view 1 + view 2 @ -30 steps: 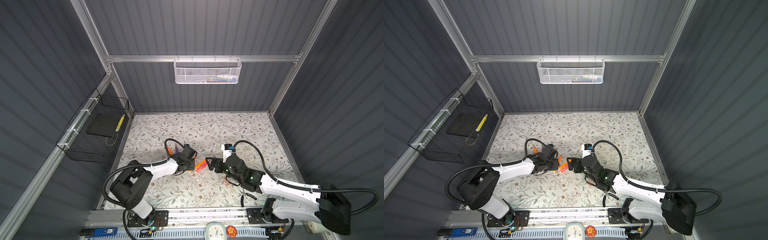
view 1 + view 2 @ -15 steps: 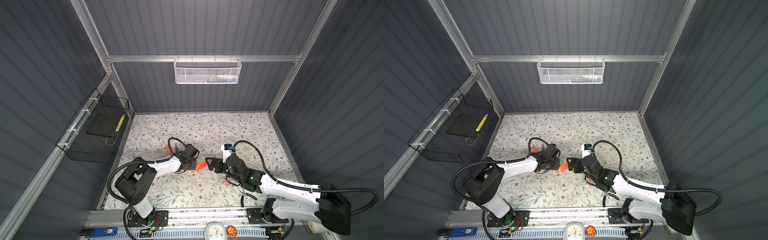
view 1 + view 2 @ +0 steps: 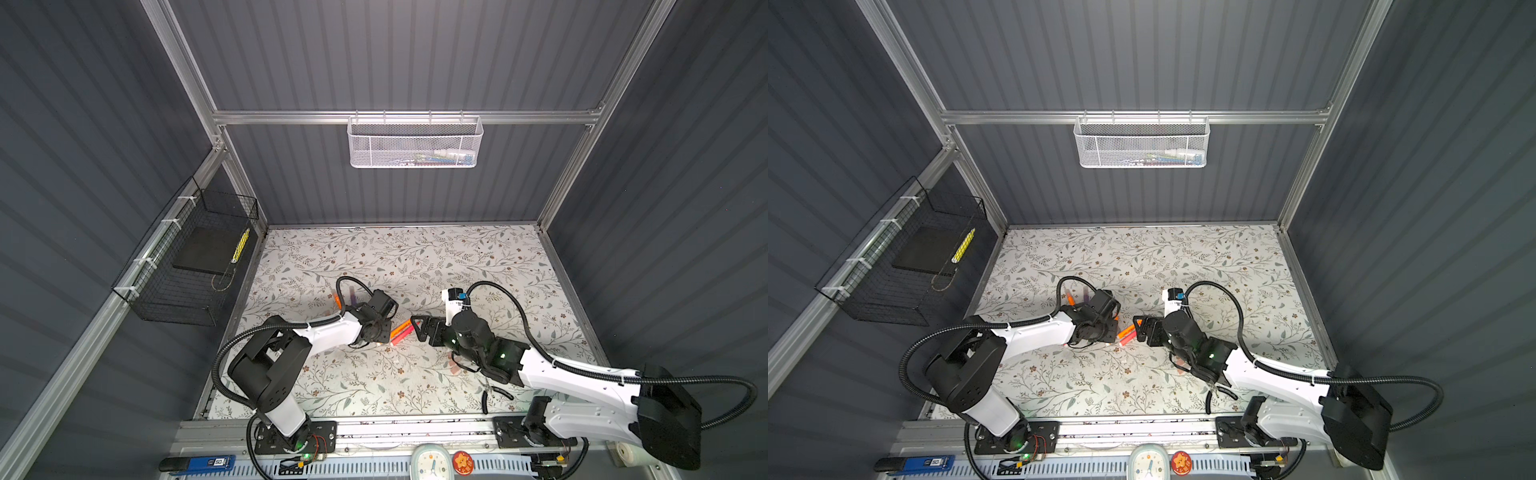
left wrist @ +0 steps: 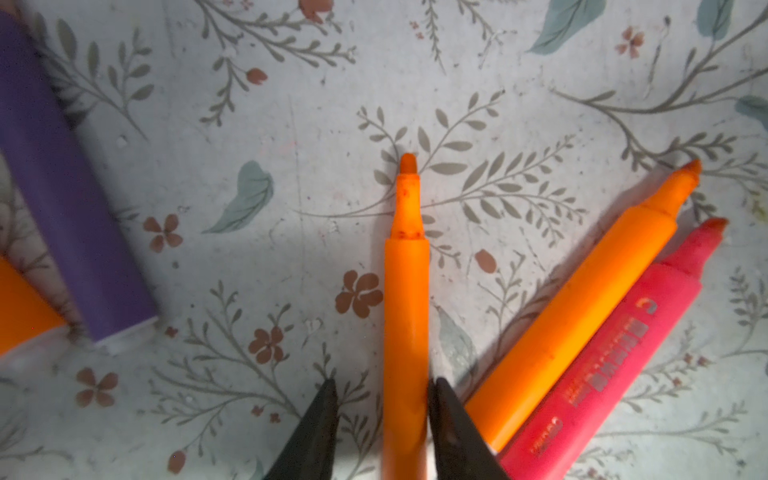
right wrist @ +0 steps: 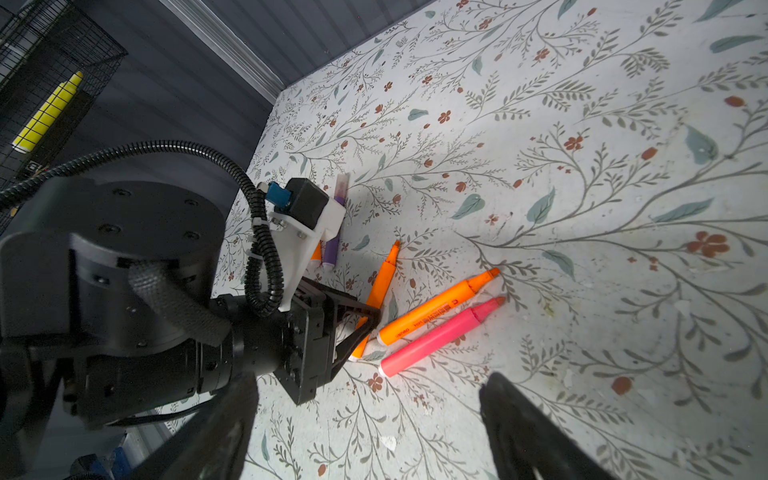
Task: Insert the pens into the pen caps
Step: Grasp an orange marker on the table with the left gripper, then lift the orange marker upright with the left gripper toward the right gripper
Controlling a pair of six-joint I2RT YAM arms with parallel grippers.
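on the floral table mat [image 3: 415, 257], walled in by grey slatted panels [image 3: 395, 62], the left gripper [image 4: 380, 386] straddles an orange pen [image 4: 406, 316], one finger touching it, the other just off. a second orange pen [image 4: 582, 299] and a pink pen [image 4: 623, 353] lie just beside. the right gripper [image 5: 372, 378] hangs spread wide near them, holding nothing.

seemingly three orange pens [image 4: 405, 311], one pink pen [image 4: 615, 365], one purple pen [image 4: 70, 208]
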